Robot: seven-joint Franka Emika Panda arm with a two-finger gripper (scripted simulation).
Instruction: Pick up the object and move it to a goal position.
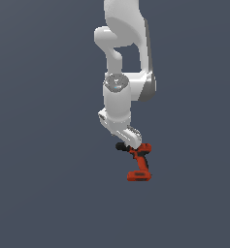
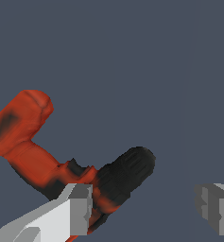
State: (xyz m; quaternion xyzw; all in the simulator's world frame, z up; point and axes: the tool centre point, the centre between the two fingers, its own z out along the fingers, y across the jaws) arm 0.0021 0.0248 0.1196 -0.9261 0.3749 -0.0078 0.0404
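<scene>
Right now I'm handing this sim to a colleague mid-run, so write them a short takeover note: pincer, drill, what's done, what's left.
Pincer: open, fingers spread wide. One finger is at the drill body, the other stands clear of it; nothing is clamped.
Drill: red-orange with a black chuck, just below the white hand in the exterior view. The wrist view shows its black chuck between the fingers, nearer one side.
Done: approach to the drill.
Left: close on the drill, lift it, carry it to the goal. No goal marker shows in either view.
</scene>
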